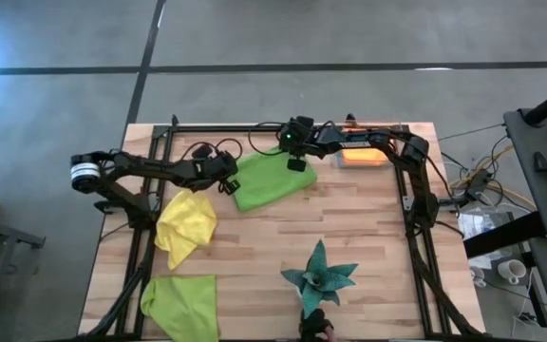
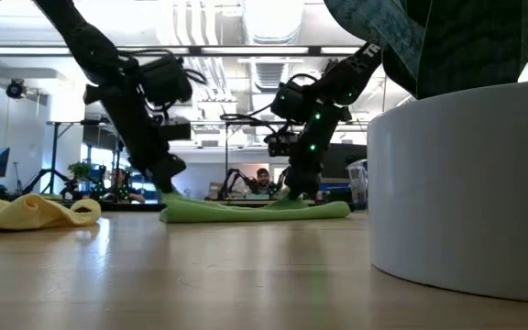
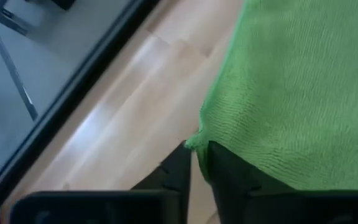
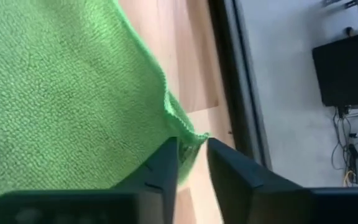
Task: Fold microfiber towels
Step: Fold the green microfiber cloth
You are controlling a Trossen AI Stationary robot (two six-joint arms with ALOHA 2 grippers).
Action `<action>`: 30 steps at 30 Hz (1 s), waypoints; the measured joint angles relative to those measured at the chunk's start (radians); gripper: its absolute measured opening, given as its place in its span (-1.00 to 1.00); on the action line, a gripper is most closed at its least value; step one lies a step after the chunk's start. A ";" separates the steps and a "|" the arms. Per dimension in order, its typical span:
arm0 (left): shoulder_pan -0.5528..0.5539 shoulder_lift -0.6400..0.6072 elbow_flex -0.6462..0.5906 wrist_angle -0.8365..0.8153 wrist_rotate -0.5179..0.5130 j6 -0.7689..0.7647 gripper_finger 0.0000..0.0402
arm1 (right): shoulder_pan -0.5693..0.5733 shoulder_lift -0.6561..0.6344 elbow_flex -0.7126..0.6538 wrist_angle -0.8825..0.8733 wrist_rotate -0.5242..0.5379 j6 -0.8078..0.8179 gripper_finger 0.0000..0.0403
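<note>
Green terry, soft and nubbly: the lime towel (image 1: pixel 272 180) lies on the far middle of the table (image 1: pixel 378 237), already doubled over, to judge by its thick flat edge in the low view. It looks light and limp, with no stiffness to hold a shape, so it should drape and drag instead of sliding cleanly. The nap ought to give fingers good purchase. Corners are the places to take it, and that is where both grippers are.

At the towel's far-left corner sits the left gripper (image 1: pixel 224 183). Its wrist view shows two dark fingers (image 3: pixel 178 167) with only a slit between them, and the corner's tip just at that slit. I would call it a narrow gap, though whether the cloth is pinched or merely touched I cannot tell.

At the far-right corner sits the right gripper (image 1: pixel 296 161). Its fingers (image 4: pixel 166 165) stand slightly apart, the frayed corner poking into the gap between them; again I cannot tell if it is gripped or loose.

Both tools are a little above the tabletop. Farther out, a yellow towel (image 1: pixel 186 224) lies crumpled near the left edge, a second lime towel (image 1: pixel 182 304) at the near-left corner, and an orange one (image 1: pixel 363 156) at the far right behind the right arm. A teal star (image 1: pixel 321 275) stands near the front.
</note>
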 joint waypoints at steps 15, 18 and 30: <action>-0.010 -0.238 -0.012 -0.203 -0.021 -0.085 -0.27 | 0.041 -0.137 -0.020 -0.174 -0.320 0.184 -0.03; -0.037 -0.223 -0.029 -0.050 0.094 -0.068 -0.27 | 0.076 -0.135 -0.051 -0.163 -0.443 0.245 -0.03; -0.118 0.098 -0.109 0.310 0.409 0.045 -0.27 | 0.146 -0.115 -0.147 -0.223 -0.375 0.207 -0.03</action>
